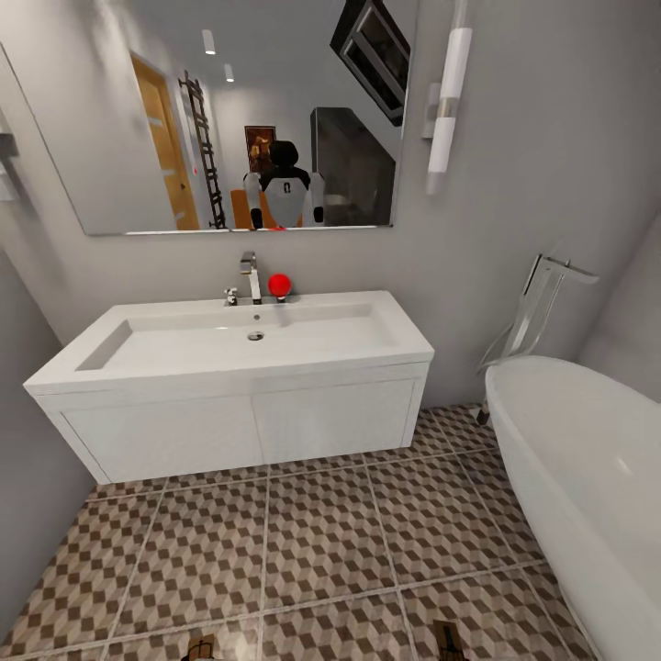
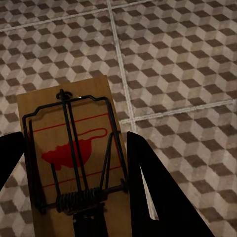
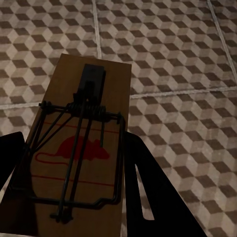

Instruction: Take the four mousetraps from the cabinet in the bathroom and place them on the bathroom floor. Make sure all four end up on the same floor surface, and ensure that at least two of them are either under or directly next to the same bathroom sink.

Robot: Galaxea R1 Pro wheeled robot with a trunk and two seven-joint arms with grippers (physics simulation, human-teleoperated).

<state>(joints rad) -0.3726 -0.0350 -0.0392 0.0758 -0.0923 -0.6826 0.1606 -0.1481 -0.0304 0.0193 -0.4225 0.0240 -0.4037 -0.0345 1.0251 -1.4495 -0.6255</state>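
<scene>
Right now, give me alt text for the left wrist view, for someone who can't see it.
A tan wooden mousetrap with dark wire and a red mouse print sits between the left gripper's black jaws, one on each side, above the brown, beige and white cube-patterned tiled floor.

In the head view, the robot's own reflection [image 1: 285, 195] stands in the wall mirror at about 11 o'clock from frame centre: a rounded black head above a white, shield-shaped chest panel with a small dark marking at its middle, flanked by white shoulder pieces edged in black.

Each wrist view shows matte black, flat, wedge-shaped gripper fingers: the left gripper's [image 2: 148, 197] and the right gripper's [image 3: 148, 197]. Both are plain, with no visible screws, cables or markings.
</scene>
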